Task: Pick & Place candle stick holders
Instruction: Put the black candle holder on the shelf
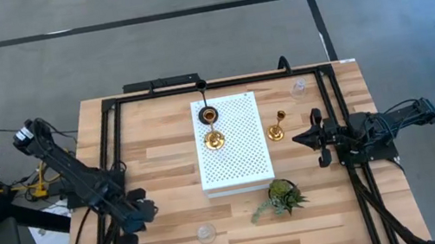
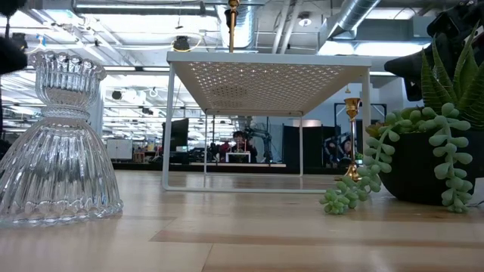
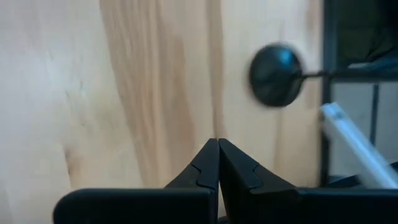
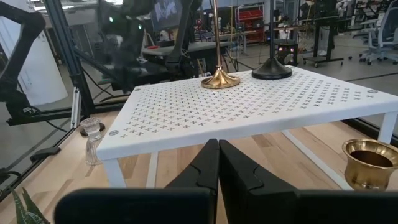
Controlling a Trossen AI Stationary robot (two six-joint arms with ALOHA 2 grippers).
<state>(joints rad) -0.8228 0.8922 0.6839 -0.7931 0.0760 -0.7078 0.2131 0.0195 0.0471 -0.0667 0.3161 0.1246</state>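
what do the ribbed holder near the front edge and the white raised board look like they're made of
The ribbed holder looks like clear pressed glass: the room shows through it and its vertical ribs catch bright highlights, though clear plastic cannot be ruled out. The white board looks like painted or coated metal sheet: matte and even white, punched with a regular grid of small holes, standing on thin white legs.

Grey concrete floor (image 1: 188, 48) crossed by dark lines; open workshop beyond with exposed ceiling ducts (image 2: 355, 15).

Overhead; table-level; two wrist views
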